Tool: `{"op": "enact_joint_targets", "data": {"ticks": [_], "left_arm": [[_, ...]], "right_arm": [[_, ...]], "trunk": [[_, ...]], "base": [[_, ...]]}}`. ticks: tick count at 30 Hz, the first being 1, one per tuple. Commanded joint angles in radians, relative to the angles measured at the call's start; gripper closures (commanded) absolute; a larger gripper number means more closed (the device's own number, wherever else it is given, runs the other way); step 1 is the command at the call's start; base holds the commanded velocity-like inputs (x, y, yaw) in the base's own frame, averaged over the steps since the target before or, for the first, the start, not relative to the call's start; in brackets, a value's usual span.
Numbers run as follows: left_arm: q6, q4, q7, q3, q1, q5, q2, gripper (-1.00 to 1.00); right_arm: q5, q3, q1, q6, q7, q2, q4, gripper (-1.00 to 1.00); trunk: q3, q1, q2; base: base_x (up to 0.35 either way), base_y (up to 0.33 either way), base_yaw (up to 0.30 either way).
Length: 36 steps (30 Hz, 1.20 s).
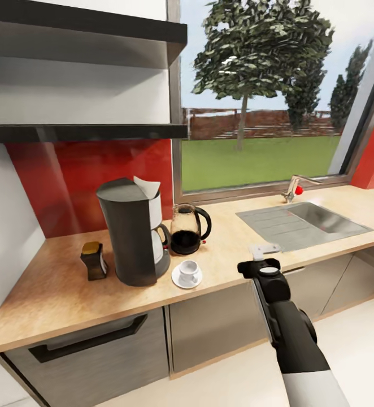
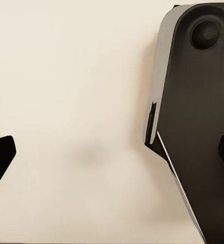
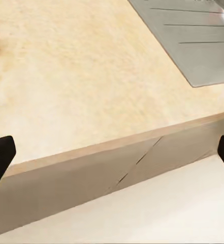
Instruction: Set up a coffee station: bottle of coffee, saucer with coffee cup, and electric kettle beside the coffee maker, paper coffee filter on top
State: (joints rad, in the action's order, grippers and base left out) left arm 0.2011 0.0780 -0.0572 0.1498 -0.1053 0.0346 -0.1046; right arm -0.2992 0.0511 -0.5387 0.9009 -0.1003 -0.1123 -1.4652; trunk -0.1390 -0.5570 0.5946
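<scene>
Six task items sit grouped toward the left end of the desk point(image 1: 57, 294), near the back wall. My coffee maker point(image 1: 131, 232) stands tall there with the paper coffee filter point(image 1: 148, 187) resting on its top. Just left of it is the bottle of coffee point(image 1: 94, 260), upright. Behind and to the right of the machine is the electric kettle point(image 1: 188, 228), close beside it. In front of the kettle, near the desk's front edge, the saucer point(image 1: 178, 280) carries the coffee cup point(image 1: 188, 272). Above, the kitchen shelf point(image 1: 85, 132) runs along the wall.

My right gripper point(image 1: 264, 251) hovers over the front edge of the desk, between the cup and the sink point(image 1: 303, 223), well apart from the saucer. In the right wrist view its fingers point(image 3: 0, 157) are spread wide with nothing between them, only the desk's front edge and a cabinet front below.

My left gripper point(image 2: 112, 152) hangs with its fingers point(image 2: 0, 155) likewise released and holding nothing, over pale floor point(image 2: 71, 91) beside part of the robot's body point(image 2: 198, 127).
</scene>
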Motion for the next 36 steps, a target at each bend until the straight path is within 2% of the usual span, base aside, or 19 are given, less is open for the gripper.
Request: {"op": "enact_joint_targets", "data": {"ticks": [1,3,4,5,6,7,9,11,12,14,15,18,19,22,25,27,31,32,36], "left_arm": [[0.001,0.002,-0.001,0.005,-0.001,0.004,0.000,-1.00],[0.001,0.002,-0.001,0.005,-0.001,0.004,0.000,-1.00],[0.001,0.002,-0.001,0.005,-0.001,0.004,0.000,-1.00],[0.002,0.002,-0.001,0.005,-0.001,0.004,0.000,-1.00],[0.002,0.002,-0.001,0.005,-0.001,0.004,0.000,-1.00],[0.002,0.002,-0.001,0.005,-0.001,0.004,0.000,-1.00],[0.002,0.002,-0.001,0.006,-0.001,0.004,0.000,-1.00],[0.002,0.003,-0.001,0.006,-0.001,0.004,0.000,-1.00],[0.002,0.003,-0.001,0.007,-0.001,0.004,0.000,-1.00],[0.001,0.003,-0.001,0.006,-0.001,0.003,-0.001,-1.00],[0.001,0.003,-0.001,0.006,-0.001,0.003,-0.001,-1.00],[0.001,0.002,-0.001,0.005,-0.001,0.003,0.000,-1.00],[0.001,0.002,-0.001,0.005,-0.001,0.003,0.000,-1.00],[0.001,0.001,0.000,0.003,-0.001,0.005,0.001,-1.00],[0.001,0.000,0.000,0.001,-0.001,0.005,0.002,-1.00],[0.001,0.000,0.000,0.000,0.000,0.005,0.002,-1.00],[0.001,0.000,-0.001,-0.001,0.001,0.004,0.003,-1.00],[0.001,-0.001,-0.001,-0.001,0.001,0.004,0.005,-1.00],[0.000,-0.002,0.000,-0.001,0.001,0.004,0.009,-1.00]], "right_arm": [[0.007,-0.016,0.001,-0.035,-0.010,0.004,0.013,-1.00],[0.007,-0.081,0.013,-0.174,-0.009,0.011,0.056,-1.00],[0.008,-0.147,0.027,-0.327,-0.008,0.013,0.102,-1.00],[0.008,-0.215,0.044,-0.521,-0.008,0.014,0.170,-1.00],[0.008,-0.314,0.067,-0.860,-0.010,0.015,0.307,-1.00],[0.008,-0.379,0.072,-1.035,-0.011,0.015,0.385,-1.00],[0.008,-0.484,0.077,-1.223,-0.012,0.015,0.483,-1.00],[0.008,-0.593,0.078,-1.357,-0.012,0.013,0.580,-1.00],[0.006,-0.634,0.079,-1.409,-0.012,0.012,0.630,-1.00],[0.001,-0.686,0.080,-1.512,-0.010,0.015,0.772,-1.00],[0.000,-0.695,0.080,-1.542,-0.009,0.018,0.833,-1.00],[-0.009,-0.707,0.082,-1.582,-0.008,0.038,0.989,-1.00],[-0.027,-0.709,0.083,-1.589,-0.007,0.048,1.059,-1.00],[-0.118,-0.709,0.086,-1.588,-0.008,0.072,1.265,-1.00],[-0.170,-0.708,0.087,-1.527,-0.009,0.078,1.381,-1.00],[-0.199,-0.704,0.094,-1.417,-0.009,0.077,1.417,-1.00],[-0.245,-0.702,0.121,-1.120,-0.008,0.072,1.438,-1.00],[-0.251,-0.702,0.132,-1.026,-0.006,0.071,1.440,-1.00],[-0.257,-0.702,0.163,-0.837,-0.004,0.068,1.442,-1.00]], "trunk": [[-0.002,0.000,0.001],[-0.002,0.000,0.001],[-0.002,0.000,0.001],[-0.002,0.000,0.001],[-0.001,0.000,0.001],[-0.001,0.000,0.001],[0.000,0.000,0.001],[0.001,0.000,0.001],[0.002,0.000,0.001],[0.004,0.000,0.001],[0.005,0.000,0.001],[0.007,0.000,0.001],[0.007,0.000,0.001],[0.007,0.000,0.001],[0.007,0.000,0.001],[0.007,0.000,0.001],[0.007,0.000,0.001],[0.007,0.000,0.001],[0.007,0.000,0.001]], "base": [[-0.001,-0.001,-0.300],[-0.001,0.000,-0.300],[0.000,0.000,-0.300],[0.000,0.000,-0.300],[0.000,0.000,-0.300],[0.000,0.000,-0.300],[0.000,0.000,-0.299],[0.000,0.000,-0.292],[0.000,0.000,-0.273],[0.000,0.000,-0.259],[0.000,0.000,-0.249],[0.000,0.000,-0.223],[0.000,0.000,-0.196],[0.000,0.000,-0.167],[0.000,0.000,-0.084],[0.000,0.000,-0.027],[0.000,0.000,-0.008],[0.000,0.000,-0.002],[0.000,0.000,0.000]]}}
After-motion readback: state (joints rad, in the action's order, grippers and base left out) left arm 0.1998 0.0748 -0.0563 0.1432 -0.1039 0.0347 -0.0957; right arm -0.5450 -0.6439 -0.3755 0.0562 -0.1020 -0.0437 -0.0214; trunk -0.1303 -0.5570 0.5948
